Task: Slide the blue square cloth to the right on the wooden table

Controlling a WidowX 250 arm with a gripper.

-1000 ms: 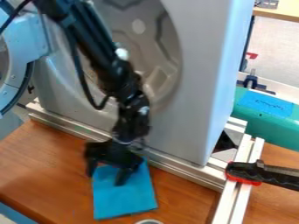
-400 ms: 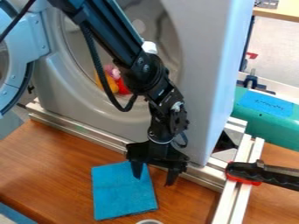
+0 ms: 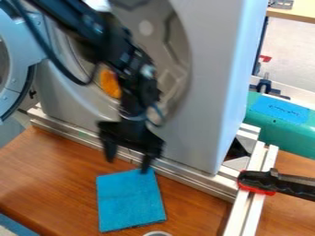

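Released hand beside one blue cloth

The hand (image 3: pixel 127 166), released with its fingers apart, is at the far edge of the blue cloth (image 3: pixel 130 201) on the worktop (image 3: pixel 49 170). Beyond stand one grey machine (image 3: pixel 209 87) and its metal rail (image 3: pixel 190 177); one black clamp (image 3: pixel 280 183) sits at right. The arm partly hides one orange item (image 3: pixel 110 84) in the drum. The near edge cuts off a round object (image 3: pixel 157 233).

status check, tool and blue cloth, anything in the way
Tool open, empty, near blue cloth. Cloth flat on table. Metal rail and grey machine close behind.
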